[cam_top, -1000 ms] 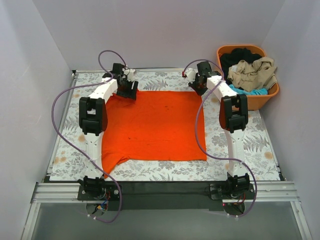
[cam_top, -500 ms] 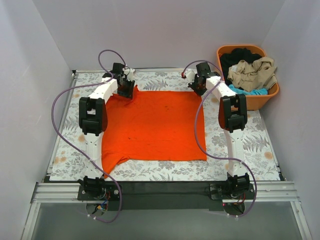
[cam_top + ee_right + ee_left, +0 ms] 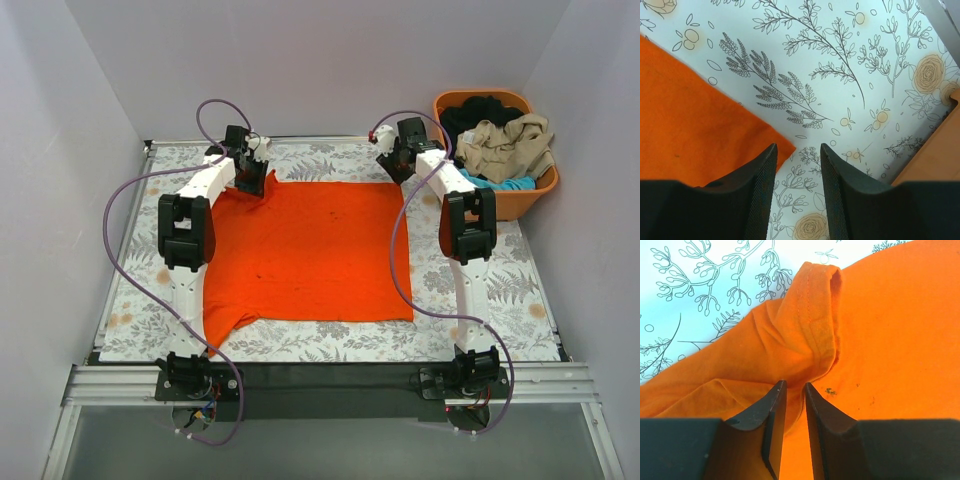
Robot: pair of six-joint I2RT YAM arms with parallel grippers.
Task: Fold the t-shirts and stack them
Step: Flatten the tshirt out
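across the middle of the patterned surface (image 3: pixel 330 160) your orange t-shirt (image 3: pixel 310 250) lies spread flat, with one sleeve (image 3: pixel 222 325) poking out at the near left corner. at its far left corner your left gripper (image 3: pixel 794 386) is pinched onto a bunched fold of the cloth, its fingers nearly together with orange fabric between them. your right gripper (image 3: pixel 797 147) sits over the far right corner with its fingers apart; the shirt's corner lies by the finger on the left of the wrist view, and its tip shows in the gap beside bare surface. off the right edge, the orange basket (image 3: pixel 522 203) holds the beige t-shirt (image 3: pixel 510 145), black t-shirt (image 3: pixel 480 108) and turquoise t-shirt (image 3: pixel 500 184) in a loose heap
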